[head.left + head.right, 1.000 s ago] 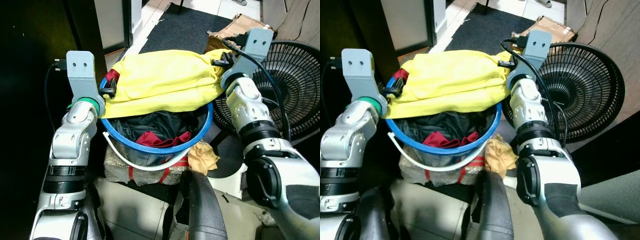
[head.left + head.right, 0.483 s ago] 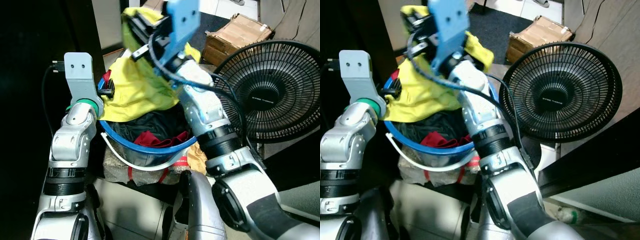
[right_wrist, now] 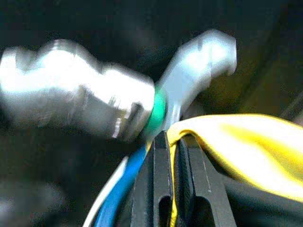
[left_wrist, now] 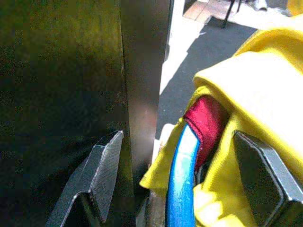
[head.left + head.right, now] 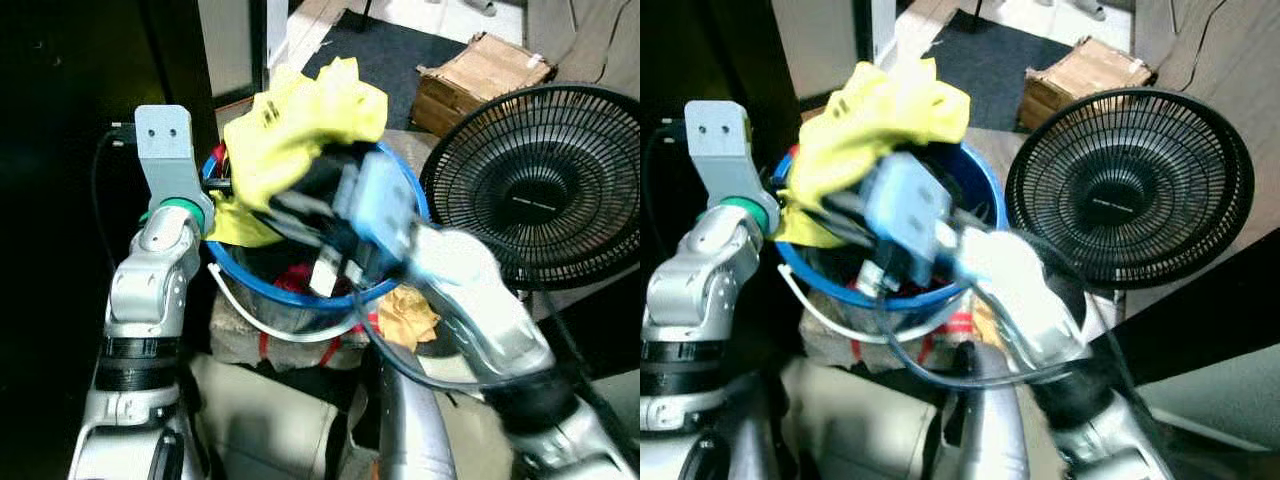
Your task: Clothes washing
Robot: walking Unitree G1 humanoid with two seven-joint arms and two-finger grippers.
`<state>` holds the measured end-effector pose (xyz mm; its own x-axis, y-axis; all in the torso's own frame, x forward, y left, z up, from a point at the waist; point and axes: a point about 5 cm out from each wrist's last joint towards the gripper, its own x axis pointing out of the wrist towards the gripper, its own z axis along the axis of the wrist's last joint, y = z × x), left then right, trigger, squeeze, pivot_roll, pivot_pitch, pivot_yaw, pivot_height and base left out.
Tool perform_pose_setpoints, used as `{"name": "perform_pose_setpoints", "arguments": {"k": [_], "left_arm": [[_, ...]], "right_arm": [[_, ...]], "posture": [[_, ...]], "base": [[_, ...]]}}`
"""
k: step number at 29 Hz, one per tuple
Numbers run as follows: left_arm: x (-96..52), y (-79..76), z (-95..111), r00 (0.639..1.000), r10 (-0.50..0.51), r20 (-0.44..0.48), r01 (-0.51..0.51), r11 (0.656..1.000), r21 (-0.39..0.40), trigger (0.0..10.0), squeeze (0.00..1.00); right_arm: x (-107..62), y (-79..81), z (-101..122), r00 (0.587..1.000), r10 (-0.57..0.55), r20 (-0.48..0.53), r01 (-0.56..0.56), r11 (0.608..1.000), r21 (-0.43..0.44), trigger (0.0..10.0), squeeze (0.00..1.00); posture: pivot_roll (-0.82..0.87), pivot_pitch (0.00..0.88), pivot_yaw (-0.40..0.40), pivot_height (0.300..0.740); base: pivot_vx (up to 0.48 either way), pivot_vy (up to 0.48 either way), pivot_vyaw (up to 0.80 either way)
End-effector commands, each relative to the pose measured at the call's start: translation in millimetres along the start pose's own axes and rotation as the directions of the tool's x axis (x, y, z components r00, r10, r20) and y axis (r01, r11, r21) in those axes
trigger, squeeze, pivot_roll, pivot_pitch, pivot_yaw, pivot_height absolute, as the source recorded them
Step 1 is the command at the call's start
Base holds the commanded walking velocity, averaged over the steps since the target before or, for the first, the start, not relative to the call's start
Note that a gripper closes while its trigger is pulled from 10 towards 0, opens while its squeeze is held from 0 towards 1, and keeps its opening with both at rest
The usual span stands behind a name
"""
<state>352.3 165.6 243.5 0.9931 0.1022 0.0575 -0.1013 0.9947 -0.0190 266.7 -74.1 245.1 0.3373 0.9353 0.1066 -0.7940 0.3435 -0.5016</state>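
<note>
A blue bucket [image 5: 262, 290] holds dark and red clothes [image 5: 300, 275]. A yellow garment [image 5: 300, 125] is bunched up over its left rim. My right arm reaches across the bucket, blurred, and its gripper [image 3: 177, 142] is shut on a fold of the yellow garment [image 3: 246, 146] close to my left wrist [image 3: 94, 104]. My left gripper [image 4: 177, 137] is open at the bucket's left rim [image 4: 180, 189], one finger on each side of it. A red cloth [image 4: 208, 123] and yellow fabric [image 4: 265, 90] lie between those fingers.
A black floor fan [image 5: 530, 195] stands right of the bucket, with a cardboard box [image 5: 480, 80] and a dark mat [image 5: 400, 50] behind. An orange rag [image 5: 405, 310] lies at the bucket's base. A dark cabinet [image 5: 60, 150] is close on the left.
My right arm swung from the bucket's right side across to its left, dragging the yellow garment's right end along. The garment went from spread over the bucket to bunched at the left. Left arm stayed.
</note>
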Motion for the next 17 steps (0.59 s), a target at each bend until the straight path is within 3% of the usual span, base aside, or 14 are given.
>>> {"name": "perform_pose_setpoints", "arguments": {"k": [1,3,4,6,9,11,12,15,17], "left_arm": [[0.5,1.1,-15.5,0.998,0.005,-0.065,-0.004,1.0,0.006,10.0,0.0],[1.3,-1.7,-16.0,0.998,-0.013,-0.068,0.013,1.0,0.011,10.0,0.0],[1.3,-1.7,-16.0,0.998,-0.013,-0.068,0.013,1.0,0.011,10.0,0.0],[2.3,-2.6,-15.9,0.997,-0.023,-0.069,0.024,1.0,0.017,10.0,0.0],[3.2,-2.2,-15.4,0.997,-0.027,-0.068,0.028,0.999,0.021,10.0,0.0],[3.4,-2.2,-15.1,0.997,-0.029,-0.067,0.03,0.999,0.021,10.0,0.0],[3.7,-2.9,-15.0,0.997,-0.033,-0.067,0.035,0.999,0.023,10.0,0.0],[3.9,-3.4,-14.9,0.997,-0.036,-0.067,0.038,0.999,0.024,10.0,0.0],[4.4,-4.2,-14.8,0.997,-0.042,-0.067,0.044,0.999,0.026,10.0,0.0]], "right_arm": [[-5.3,4.1,13.7,0.999,0.013,0.033,-0.013,1.0,0.002,10.0,0.0],[-33.0,13.4,4.8,0.998,-0.003,-0.064,0.006,0.999,0.044,10.0,0.0],[-33.0,13.4,4.8,0.998,-0.003,-0.064,0.006,0.999,0.044,10.0,0.0],[-59.1,23.3,-5.2,0.985,0.006,-0.172,0.009,0.996,0.086,10.0,0.0],[-82.8,36.8,-10.7,0.962,0.071,-0.262,-0.033,0.989,0.146,10.0,0.0],[-87.4,41.3,-10.7,0.956,0.097,-0.277,-0.052,0.985,0.165,10.0,0.0],[-95.5,55.2,-10.0,0.935,0.177,-0.308,-0.118,0.972,0.203,10.0,0.0],[-100.4,65.0,-8.7,0.916,0.234,-0.324,-0.163,0.959,0.232,10.0,0.0],[-112.0,84.3,-5.5,0.867,0.356,-0.35,-0.247,0.915,0.319,10.0,0.0]], "posture": [[0.01,0.161,-0.051,0.385],[0.0,0.159,-0.041,0.385],[0.0,0.159,-0.041,0.385],[0.0,0.155,-0.036,0.385],[-0.01,0.152,-0.032,0.385],[-0.01,0.152,-0.031,0.385],[-0.01,0.15,-0.027,0.385],[-0.01,0.15,-0.027,0.385],[-0.01,0.149,-0.022,0.385]], "base": [[0.0,0.0,0.0],[0.0,0.0,0.0],[0.0,0.0,0.0],[0.0,0.0,0.0],[0.0,0.0,0.0],[0.0,0.0,0.0],[0.0,0.0,0.0],[0.0,0.0,0.0],[0.0,0.0,0.0]]}}
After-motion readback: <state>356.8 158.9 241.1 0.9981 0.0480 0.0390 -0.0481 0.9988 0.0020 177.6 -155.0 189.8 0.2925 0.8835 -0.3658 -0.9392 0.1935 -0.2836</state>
